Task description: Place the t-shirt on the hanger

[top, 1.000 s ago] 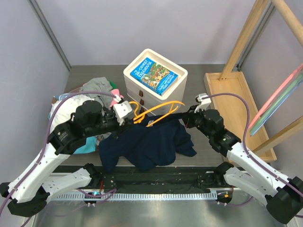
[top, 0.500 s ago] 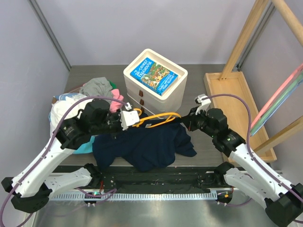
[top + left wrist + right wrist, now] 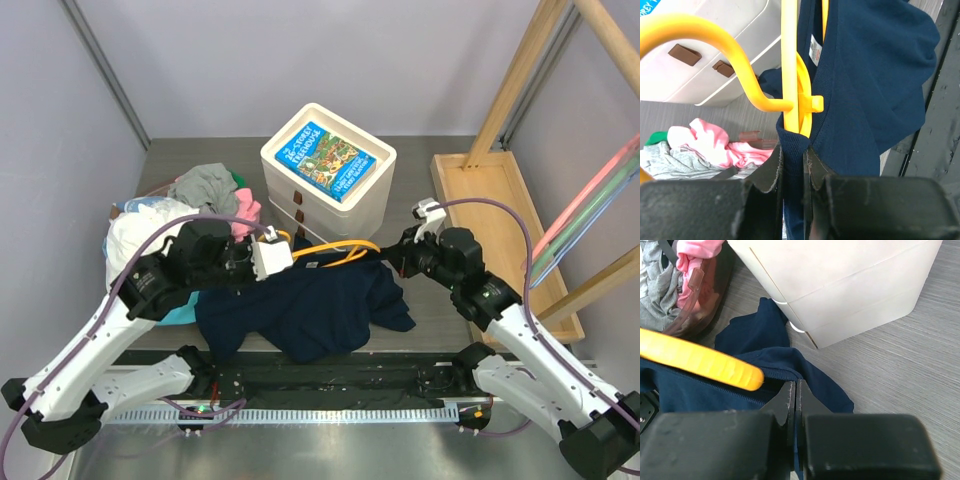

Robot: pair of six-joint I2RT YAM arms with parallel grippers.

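The dark navy t-shirt (image 3: 320,305) hangs between my two grippers above the table's front. The orange-yellow hanger (image 3: 335,250) lies across its upper edge, partly inside the neck opening. In the left wrist view the hanger (image 3: 789,75) runs down into the shirt's ribbed collar (image 3: 792,145). My left gripper (image 3: 272,258) is shut on that collar, with the hanger's end under the cloth (image 3: 793,165). My right gripper (image 3: 405,255) is shut on a thin fold of the t-shirt (image 3: 770,360), beside the hanger's free tip (image 3: 740,374).
A white drawer box (image 3: 328,180) with a blue book (image 3: 328,158) on top stands just behind the hanger. A pile of grey, white, pink and turquoise clothes (image 3: 180,215) lies at the left. A wooden rack with tray (image 3: 495,215) stands at the right.
My left gripper has moved down a little with the collar and hanger. The hanger has flattened from a raised tilt to nearly level across the shirt. The right gripper shifted slightly, staying level.
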